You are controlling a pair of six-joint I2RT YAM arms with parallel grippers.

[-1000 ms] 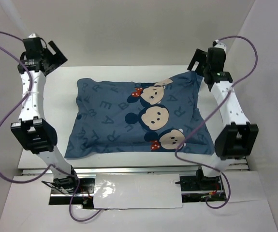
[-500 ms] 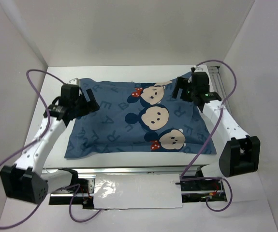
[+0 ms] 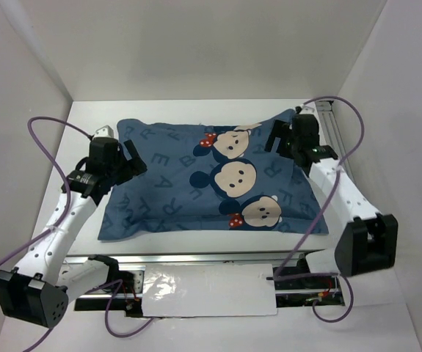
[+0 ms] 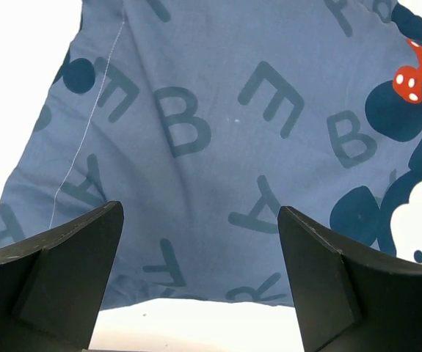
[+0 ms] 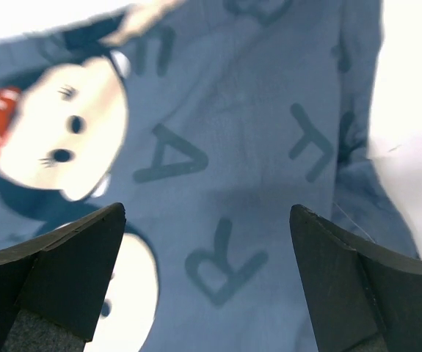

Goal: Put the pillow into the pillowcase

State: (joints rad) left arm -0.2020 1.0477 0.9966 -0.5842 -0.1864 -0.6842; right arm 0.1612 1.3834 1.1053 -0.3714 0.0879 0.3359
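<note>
White booth: we see a white table (image 3: 78,139) closed in by plain walls (image 3: 218,44).
Pillowcase (image 3: 166,183): spread across the middle of the table, dusty blue with darker letters. It looks limp rather than puffed.
Mouse faces (image 3: 238,174): three in a column right of centre. Two carry a red bow (image 3: 208,139).
Left gripper (image 3: 133,156): over the pillowcase's left edge. The wrist view shows its fingers (image 4: 64,271) spread wide with nothing between them — only lettered cloth below.
Right gripper (image 3: 280,139): over the far right corner of the pillowcase. Its fingers (image 5: 56,271) are also spread and empty, above cloth and two mouse faces.
Contact: we cannot tell whether either gripper touches the fabric.
Cables (image 3: 49,125): purple, looping off both arms — one arcs over the right edge of the table.
</note>
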